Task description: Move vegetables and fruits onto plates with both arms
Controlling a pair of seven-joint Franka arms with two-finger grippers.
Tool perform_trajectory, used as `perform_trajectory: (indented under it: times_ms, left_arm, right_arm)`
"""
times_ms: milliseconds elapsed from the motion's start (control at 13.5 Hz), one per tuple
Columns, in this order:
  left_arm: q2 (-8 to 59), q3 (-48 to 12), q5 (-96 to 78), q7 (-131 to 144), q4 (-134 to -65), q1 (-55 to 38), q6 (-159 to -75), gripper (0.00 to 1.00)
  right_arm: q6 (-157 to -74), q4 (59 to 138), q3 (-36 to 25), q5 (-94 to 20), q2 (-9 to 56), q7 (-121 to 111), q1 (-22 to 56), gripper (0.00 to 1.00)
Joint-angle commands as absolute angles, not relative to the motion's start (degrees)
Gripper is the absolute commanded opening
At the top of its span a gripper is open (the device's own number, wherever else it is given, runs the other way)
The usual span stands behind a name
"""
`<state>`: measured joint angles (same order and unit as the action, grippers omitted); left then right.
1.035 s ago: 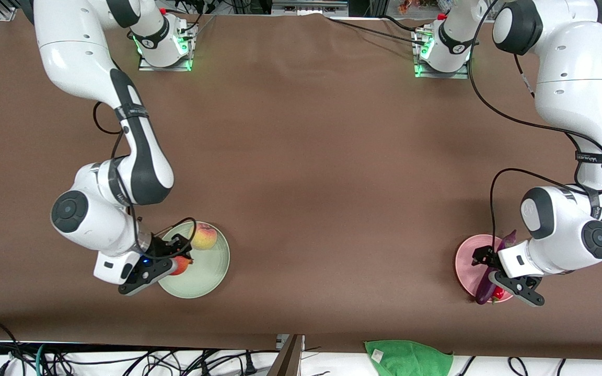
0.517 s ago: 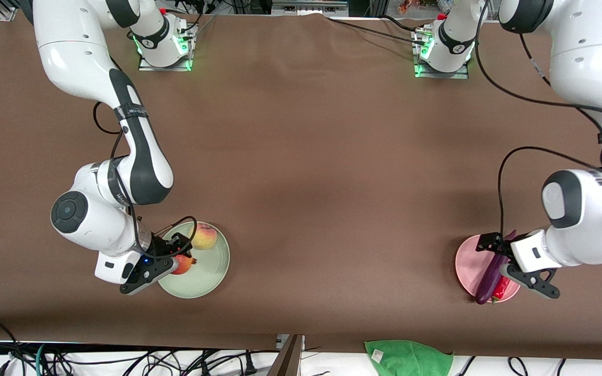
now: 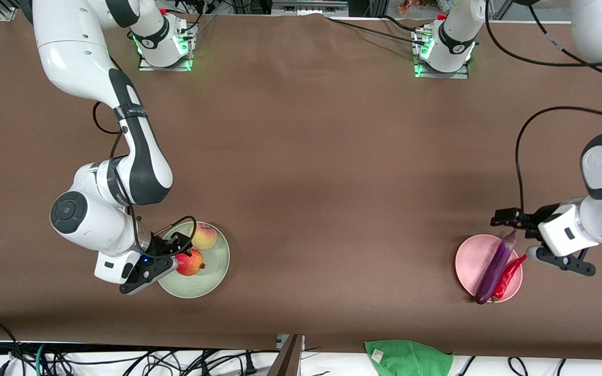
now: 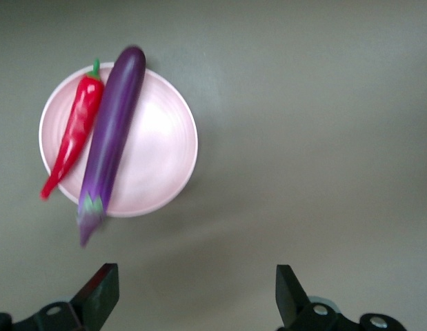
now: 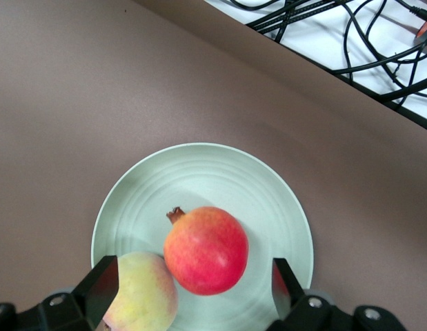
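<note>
On the pale mint green plate lie the yellow-pink peach and the round red fruit, touching each other. My right gripper hangs open well above them, holding nothing. The pale pink plate carries the purple eggplant and the red chili side by side. My left gripper is open and empty, raised above the table beside that plate, toward the left arm's end.
A green cloth lies at the table edge nearest the front camera, with cables along that edge. The two arm bases stand at the edge farthest from the camera. Brown table stretches between the plates.
My right gripper has opened and let the red fruit go onto the mint plate, where it rolled slightly toward the middle. The left arm rose and drew away from the pink plate.
</note>
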<state>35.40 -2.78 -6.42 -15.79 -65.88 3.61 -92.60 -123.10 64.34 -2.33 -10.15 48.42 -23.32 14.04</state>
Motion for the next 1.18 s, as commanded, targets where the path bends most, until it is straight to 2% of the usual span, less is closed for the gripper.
perform_trajectory:
  times_ms: [0, 222, 517, 665, 813, 1109]
  left_arm:
    - [29.9, -2.4, -3.8, -12.4, -67.3, 3.6, -88.0, 1.00]
    - [21.0, -1.7, -3.3, -12.3, -72.5, 3.8, -88.0, 1.00]
    - [10.3, -1.6, 1.0, -11.9, -80.8, 2.8, -87.8, 1.00]
    - [7.8, -1.7, 1.2, -6.7, -82.3, 1.9, -86.8, 1.00]
    - [6.0, -2.1, 0.5, 2.7, -83.7, 1.8, -80.4, 1.00]
    - [4.0, -2.3, 0.5, 6.5, -86.7, 0.9, -79.3, 1.00]
  right_arm:
    - [-120.9, 65.6, -2.0, -10.0, 46.5, -24.3, 14.0, 0.98]
    - [-113.2, 68.1, -3.5, -9.7, 41.3, -23.7, 14.4, 0.99]
    - [-99.4, 79.4, -8.0, -9.4, 24.6, -23.6, 14.4, 0.99]
    - [-93.1, 82.4, -9.7, -9.2, 17.2, -22.6, 14.4, 0.99]
    - [-89.0, 85.2, -10.1, -7.0, 11.5, -17.7, 14.4, 0.99]
    - [-87.6, 91.8, -9.4, -5.5, 3.4, -7.0, 14.5, 0.99]
